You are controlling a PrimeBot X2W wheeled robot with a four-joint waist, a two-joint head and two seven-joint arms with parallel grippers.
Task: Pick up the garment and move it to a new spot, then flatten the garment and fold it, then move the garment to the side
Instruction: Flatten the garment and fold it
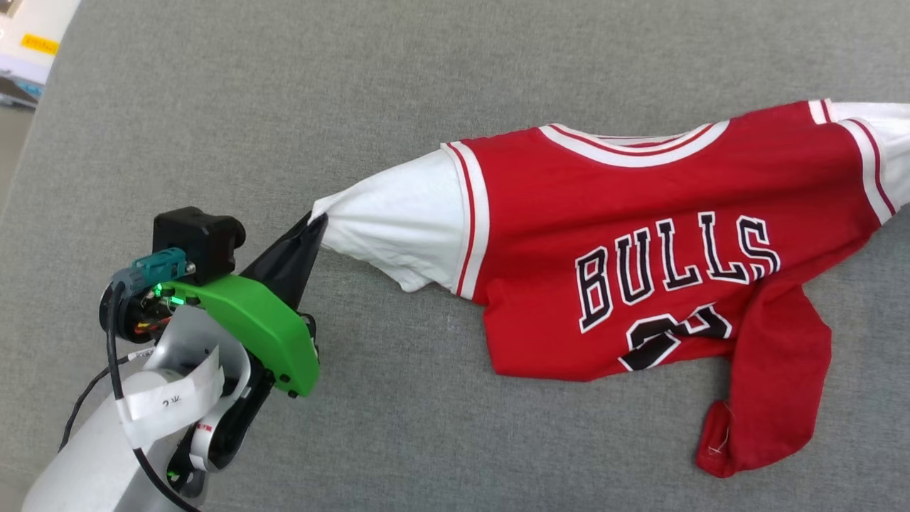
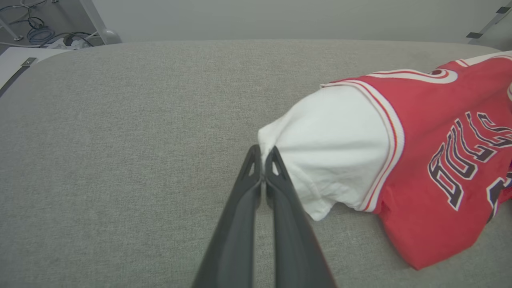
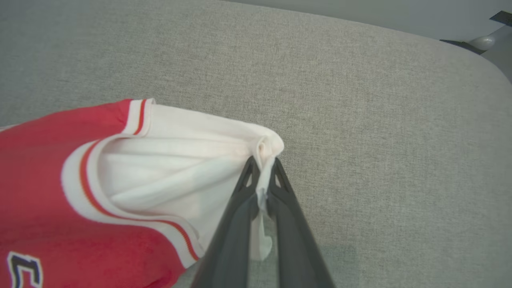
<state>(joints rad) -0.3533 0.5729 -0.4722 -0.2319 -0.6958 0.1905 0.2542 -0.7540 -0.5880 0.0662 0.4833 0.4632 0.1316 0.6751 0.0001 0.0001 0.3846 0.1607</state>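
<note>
- Your shirt (image 1: 640, 213) lies front up on the gray cloth surface (image 1: 355, 71). It runs from the middle of the head view out past the right edge.
- It is red with white short sleeves and striped trim. "BULLS" reads upright, and a fold partly covers the number under it.
- At the lower right of the head view, a red flap of the hem (image 1: 761, 398) is turned over and trails toward the bottom edge, with a loose thread at its tip.
- The white sleeve (image 1: 398, 227) left of centre is drawn to a point aimed at the left of the frame.
- Your left gripper (image 1: 318, 219) sits at the lower left of the head view under a green cover (image 1: 263, 327), fingers pointing up and right. Their tips meet that sleeve point.
- In the left wrist view the same gripper (image 2: 263, 154) has its fingers pressed together, clenched on the sleeve's edge at centre frame. The red body of the shirt fills the right side.
- Whether that sleeve end is off the surface, you cannot tell.
- Your right gripper (image 3: 263, 165), at bottom centre of the right wrist view, is clamped on the other white sleeve (image 3: 180, 160). A strip of white cloth shows pinched between its fingers, with a bunch of it above the tips.
- Cables (image 2: 40, 34) lie on the floor at the upper left of the left wrist view.
</note>
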